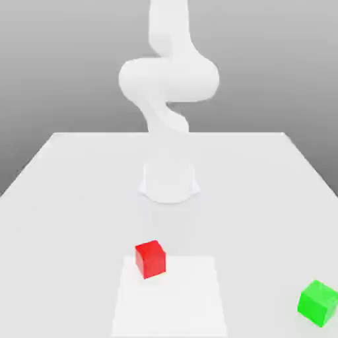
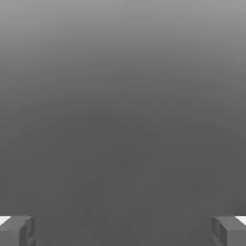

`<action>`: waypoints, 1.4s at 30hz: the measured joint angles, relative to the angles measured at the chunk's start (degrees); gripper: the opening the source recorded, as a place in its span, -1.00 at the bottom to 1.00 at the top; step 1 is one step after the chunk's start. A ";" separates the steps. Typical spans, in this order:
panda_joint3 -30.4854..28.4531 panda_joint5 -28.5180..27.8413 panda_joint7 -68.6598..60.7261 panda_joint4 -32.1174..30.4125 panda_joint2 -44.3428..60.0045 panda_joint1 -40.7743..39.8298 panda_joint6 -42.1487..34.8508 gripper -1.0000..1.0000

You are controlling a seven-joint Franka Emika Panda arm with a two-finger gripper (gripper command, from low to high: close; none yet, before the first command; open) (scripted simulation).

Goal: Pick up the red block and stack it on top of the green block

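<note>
On the white surface (image 1: 79,198), the arm (image 1: 168,79) rises from its round base (image 1: 169,181) at the far middle, toward twelve o'clock in the exterior view. A paler square patch (image 1: 178,297) lies on the near middle. The red block (image 1: 150,258) is a small, bright cube with sharp edges, resting flat on the far corner of that patch on the exterior view's left, turned slightly so one corner faces the camera. The green block (image 1: 319,303) is about the same size, also turned, well apart from the red one at about four o'clock from it, close to the surface's near edge on the exterior view's right. Bare surface lies between and around both blocks. In the hand view the claw (image 2: 123,230) has its grey fingertips (image 2: 17,230) spread wide apart, gripping nothing.
</note>
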 joint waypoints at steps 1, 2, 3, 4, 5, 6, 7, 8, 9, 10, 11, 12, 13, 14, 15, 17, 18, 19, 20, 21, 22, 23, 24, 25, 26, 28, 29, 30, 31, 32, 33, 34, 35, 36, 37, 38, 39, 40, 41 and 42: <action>-0.46 -0.37 -1.26 -1.74 1.82 0.19 1.39 0.00; -0.93 -0.72 -2.51 -3.44 3.62 0.37 2.76 0.00; -1.41 -1.03 -3.80 -5.12 5.40 0.53 4.09 0.00; -1.92 -1.35 -5.04 -6.80 7.17 0.71 5.44 0.00; -2.44 -1.65 -6.31 -8.48 8.93 0.87 6.78 0.00; -2.97 -1.93 -7.59 -10.15 10.69 1.03 8.12 0.00; -3.54 -2.20 -8.89 -11.84 12.46 1.20 9.46 0.00; -4.11 -2.45 -10.21 -13.54 14.24 1.37 10.81 0.00; -4.68 -2.67 -11.59 -15.25 16.05 1.52 12.17 0.00; -5.25 -2.86 -13.02 -16.99 17.89 1.66 13.56 0.00; -5.85 -3.02 -14.49 -18.76 19.78 1.81 14.97 0.00; -6.46 -3.16 -16.03 -20.56 21.73 1.97 16.43 0.00; -7.08 -3.25 -17.65 -22.41 23.76 2.12 17.93 0.00; -7.56 -3.25 -19.38 -24.32 25.90 2.14 19.52 0.00; -8.17 -3.19 -21.26 -26.27 28.17 2.29 21.17 0.00; -9.12 -2.31 -25.32 -29.56 34.24 2.62 25.62 0.00; -9.18 -1.09 -27.26 -30.29 37.80 2.76 28.32 0.00; -8.92 0.28 -28.76 -30.51 40.64 2.95 30.56 0.00; -8.37 1.83 -30.12 -30.48 43.11 2.72 32.57 0.00; -7.44 3.48 -31.43 -30.30 45.39 2.21 34.46 0.00; -6.31 5.02 -32.58 -30.06 47.57 1.42 36.27 0.00; -4.67 6.27 -33.53 -29.78 49.70 0.05 38.07 0.00; -3.03 7.16 -34.22 -29.49 51.80 -1.38 39.88 0.00; -2.14 7.56 -34.53 -29.33 52.93 -2.18 40.84 -1.00; -2.14 7.56 -34.53 -29.33 52.93 -2.18 40.84 -1.00; -2.14 7.52 -34.48 -29.33 52.93 -2.20 40.81 -1.00; -2.13 7.48 -34.44 -29.33 52.93 -2.21 40.78 -1.00; -2.13 7.43 -34.40 -29.33 52.92 -2.22 40.74 -1.00; -1.67 7.62 -34.56 -29.25 53.49 -2.63 41.24 -1.00; -2.10 7.26 -34.29 -29.37 52.74 -2.29 40.61 -1.00; -2.86 6.37 -33.63 -29.59 51.33 -1.76 39.41 -1.00; -3.54 5.10 -32.71 -29.85 49.58 -1.42 37.94 -1.00; -4.07 3.77 -31.76 -30.13 47.66 -1.25 36.31 -1.00; -4.28 2.50 -30.86 -30.42 45.66 -1.43 34.61 -1.00; -4.39 1.45 -30.11 -30.71 43.61 -1.67 32.87 -1.00; -4.50 0.62 -29.53 -31.00 41.55 -1.91 31.11 -1.00; -4.46 0.03 -29.13 -31.30 39.48 -2.03 29.34 -1.00; -4.02 -0.33 -28.78 -30.84 38.41 -1.53 27.81 -1.00; -3.25 -0.46 -28.50 -29.55 38.45 -0.35 26.55 -1.00; -2.36 -0.51 -28.23 -27.87 39.01 1.39 25.43 -1.00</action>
